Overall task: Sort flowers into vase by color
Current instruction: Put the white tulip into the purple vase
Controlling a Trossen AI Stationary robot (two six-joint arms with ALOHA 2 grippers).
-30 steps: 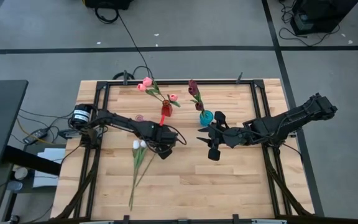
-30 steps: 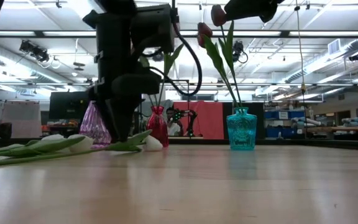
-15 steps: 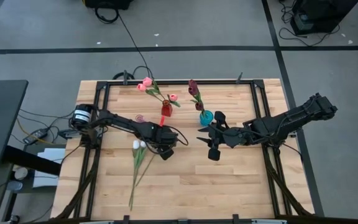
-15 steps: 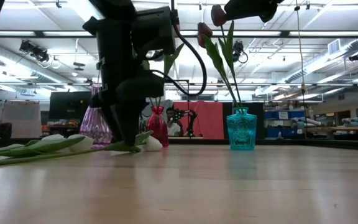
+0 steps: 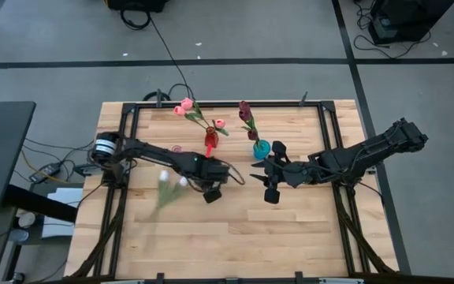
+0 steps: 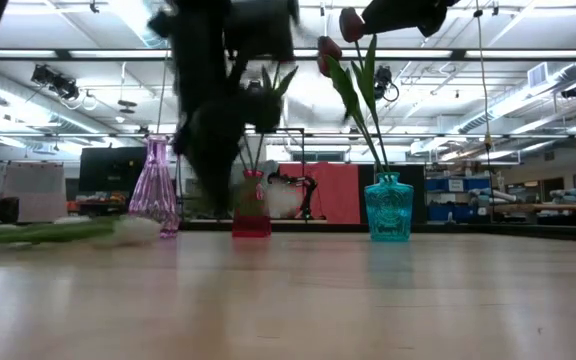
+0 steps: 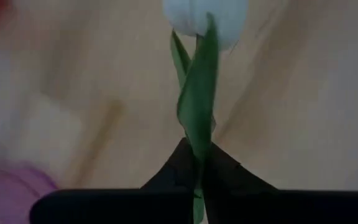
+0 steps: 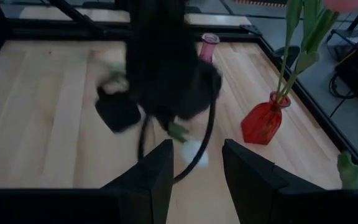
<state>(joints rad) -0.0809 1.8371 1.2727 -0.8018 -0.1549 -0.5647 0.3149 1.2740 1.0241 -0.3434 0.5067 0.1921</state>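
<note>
My left gripper is at mid-table, shut on a white tulip whose head shows ahead of the fingers; in the low view the head is off the table beside the red vase. Two more white tulips lie flat on the table to the left. The red vase holds pink tulips. The teal vase holds maroon tulips. My right gripper is open and empty, right of centre. My left gripper pinches the tulip's green stem and a leaf between its two fingertips, a short way below the white head. The stem runs along the fingers, head foremost. The head is lifted clear of the table; the stem's lower end is blurred.
A pink glass vase stands with no flowers at the far left of the vase row, and also shows in the high view. Bare wood lies toward the table's near edge. A black frame borders the table.
My left gripper has risen from the table and shifted slightly toward the right edge, now shut. It has lifted one white tulip off the table, swinging its head up toward the red vase. The two other white tulips have stayed lying on the table.
</note>
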